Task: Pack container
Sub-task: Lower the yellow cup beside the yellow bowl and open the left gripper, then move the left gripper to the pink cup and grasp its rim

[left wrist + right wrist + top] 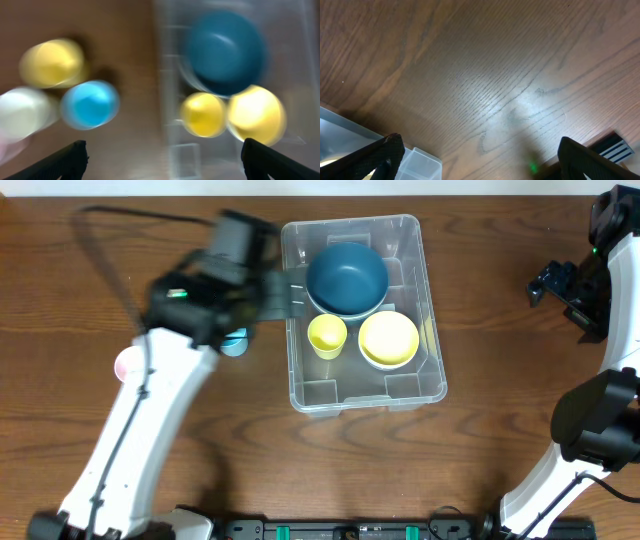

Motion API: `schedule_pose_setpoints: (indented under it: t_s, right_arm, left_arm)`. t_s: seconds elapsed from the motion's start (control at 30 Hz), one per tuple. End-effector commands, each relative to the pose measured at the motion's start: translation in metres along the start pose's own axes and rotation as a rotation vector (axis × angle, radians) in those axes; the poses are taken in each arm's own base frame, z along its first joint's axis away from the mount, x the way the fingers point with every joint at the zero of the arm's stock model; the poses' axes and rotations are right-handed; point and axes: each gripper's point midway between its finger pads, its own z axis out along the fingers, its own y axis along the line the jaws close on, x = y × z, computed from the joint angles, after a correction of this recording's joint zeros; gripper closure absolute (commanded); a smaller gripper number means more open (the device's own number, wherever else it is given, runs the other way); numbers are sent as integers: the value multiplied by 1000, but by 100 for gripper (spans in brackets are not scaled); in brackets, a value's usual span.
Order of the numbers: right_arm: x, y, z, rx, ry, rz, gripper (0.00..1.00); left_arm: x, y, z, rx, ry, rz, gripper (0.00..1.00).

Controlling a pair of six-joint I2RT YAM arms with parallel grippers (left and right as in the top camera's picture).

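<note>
The container (365, 387), a big clear bin, sits mid-table and holds a dark blue bowl (346, 277), a yellow cup (327, 335) and a yellow bowl (388, 339). My left gripper (282, 292) hangs blurred over the bin's left wall. In the left wrist view it (165, 162) stands open and empty above the container (172, 75), with the blue bowl (227, 52), yellow cup (202, 114) and yellow bowl (256, 114) below. My right gripper (545, 284) is far right, open (480, 157) over bare wood, a corner of the container (420, 165) showing.
Left of the bin, on the table, stand a light blue cup (90, 104), a yellow cup (52, 62) and a white cup (22, 112). Overhead, the light blue cup (233, 342) and a pink item (128, 364) peek out from under my left arm.
</note>
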Motion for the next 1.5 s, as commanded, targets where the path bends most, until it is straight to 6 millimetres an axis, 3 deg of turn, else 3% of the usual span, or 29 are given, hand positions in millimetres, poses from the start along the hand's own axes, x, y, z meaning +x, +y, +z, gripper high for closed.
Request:
schedule_pose_setpoints:
  t_s: [0.0,0.13,0.27,0.37,0.5,0.77,0.9,1.13,1.47]
  right_arm:
    - [-2,-4,-5,2,-16,18,1]
    - [-2,-4,-5,2,-16,18,1]
    - [-2,-4,-5,1,-16,18,1]
    - [-2,-4,-5,1,-16,18,1]
    - [-1,-4,-5,2,-16,18,1]
    - [-2,-4,-5,2,-16,18,1]
    - [-1,-4,-5,2,-16,18,1]
    - [-2,-4,-5,2,-16,18,1]
    - [-2,-4,-5,2,-16,18,1]
  left_arm:
    - [-5,61,-19,-126,-20,-208,2]
    - [13,132,-33,-263,40,-440,2]
    - [34,187,-39,-370,84,-659,2]
    - [50,219,-38,-428,104,-788,2]
    - [72,246,-32,-481,158,-879,2]
    - [120,283,-9,-569,249,-1106,2]
    - [134,296,0,-581,258,-1131,2]
    - [141,306,27,-563,262,-1082,2]
    - [135,316,71,-487,297,-1025,2]
